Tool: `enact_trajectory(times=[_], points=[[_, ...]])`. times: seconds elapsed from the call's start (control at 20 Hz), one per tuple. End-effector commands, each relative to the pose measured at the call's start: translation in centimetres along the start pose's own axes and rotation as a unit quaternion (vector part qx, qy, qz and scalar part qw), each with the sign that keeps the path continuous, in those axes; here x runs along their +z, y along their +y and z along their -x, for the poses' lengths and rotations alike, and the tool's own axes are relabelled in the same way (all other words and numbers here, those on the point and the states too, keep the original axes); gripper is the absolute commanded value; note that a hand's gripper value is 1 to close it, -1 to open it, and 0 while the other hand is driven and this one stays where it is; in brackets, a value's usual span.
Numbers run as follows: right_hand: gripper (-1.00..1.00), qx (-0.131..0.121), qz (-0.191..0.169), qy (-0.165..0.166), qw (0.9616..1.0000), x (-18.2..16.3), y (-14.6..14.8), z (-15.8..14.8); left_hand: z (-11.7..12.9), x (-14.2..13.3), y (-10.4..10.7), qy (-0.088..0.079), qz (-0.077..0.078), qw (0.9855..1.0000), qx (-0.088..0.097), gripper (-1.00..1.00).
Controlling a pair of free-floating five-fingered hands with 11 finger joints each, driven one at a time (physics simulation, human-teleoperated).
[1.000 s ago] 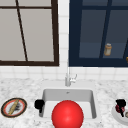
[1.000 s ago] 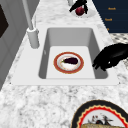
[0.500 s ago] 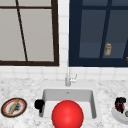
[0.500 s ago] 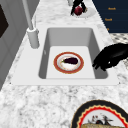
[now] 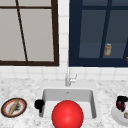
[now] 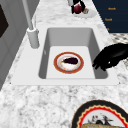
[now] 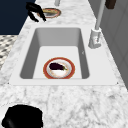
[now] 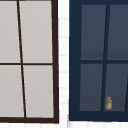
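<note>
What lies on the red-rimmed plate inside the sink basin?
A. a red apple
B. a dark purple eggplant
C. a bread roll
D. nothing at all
B: in the left side view the red-rimmed plate sits on the floor of the sink, and a dark purple eggplant lies across it; the right side view shows the same.

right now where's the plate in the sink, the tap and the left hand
plate in the sink (image 6: 60, 68), left side view, on its red rim
tap (image 6: 32, 37), left side view, on its base
left hand (image 5: 39, 104), front view, on the hand at the sink's left edge
</note>
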Motion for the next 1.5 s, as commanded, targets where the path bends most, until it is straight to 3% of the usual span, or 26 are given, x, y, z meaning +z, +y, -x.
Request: enact_trajectory(times=[0.0, 0.25, 0.5, 0.65, 1.1, 1.45], points=[[1.00, -0.003, 0.019, 0.004, 0.9998, 1.1, -1.4, 0.7, 0.0, 0.0, 0.0, 0.000, 0.000, 1.0000, 0.000, 0.00], [1.00, -0.017, -0.002, -0.004, 0.9998, 3.3, -4.2, -1.1, 0.0, 0.0, 0.0, 0.000, 0.000, 1.0000, 0.000, 0.00], [1.00, 0.001, -0.001, 0.021, 0.9998, 4.4, -5.5, -4.6, 0.0, 0.0, 0.0, 0.000, 0.000, 1.0000, 0.000, 0.00], [1.00, -0.002, -0.003, 0.021, 0.9998, 5.0, -6.3, -6.5, 0.0, 0.0, 0.0, 0.000, 0.000, 1.0000, 0.000, 0.00], [1.00, 0.000, -0.008, 0.022, 0.9997, 6.2, -7.8, -13.7, 0.0, 0.0, 0.0, 0.000, 0.000, 1.0000, 0.000, 0.00], [1.00, 0.007, -0.004, 0.027, 0.9996, 5.9, -7.0, -19.4, 0.0, 0.0, 0.0, 0.000, 0.000, 1.0000, 0.000, 0.00]])
